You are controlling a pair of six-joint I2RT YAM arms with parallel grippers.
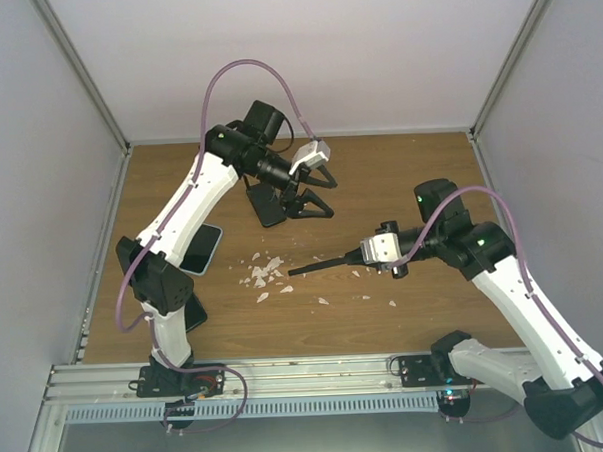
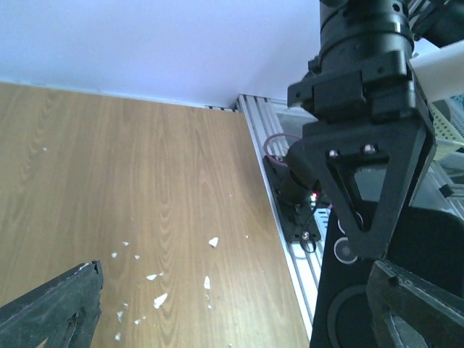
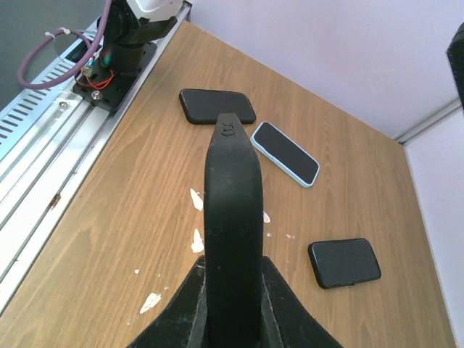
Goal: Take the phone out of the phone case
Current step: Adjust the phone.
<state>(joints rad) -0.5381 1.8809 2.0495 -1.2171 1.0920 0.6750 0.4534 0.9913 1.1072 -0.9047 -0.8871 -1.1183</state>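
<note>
The glossy black phone in a pale-blue-rimmed case (image 3: 285,153) lies flat on the wood-grain tabletop (image 3: 145,217), just beside a matte black rounded slab (image 3: 217,106). The left claw (image 1: 315,192) gapes wide and empty. The right claw (image 3: 227,130) is pinched closed on a long black rod above scattered white flakes (image 1: 264,273).

— What colour is the bench (image 1: 420,181)?
— Warm brown wood grain, flecked with white scraps (image 1: 264,273).
— And the phone (image 3: 285,153)?
— Black face, pale blue rim. The slabs (image 3: 217,106) either side are plain black.
— The arms (image 1: 186,211)?
— White and black, with purple cables (image 1: 244,62); the right pincer (image 3: 228,127) is black.
</note>
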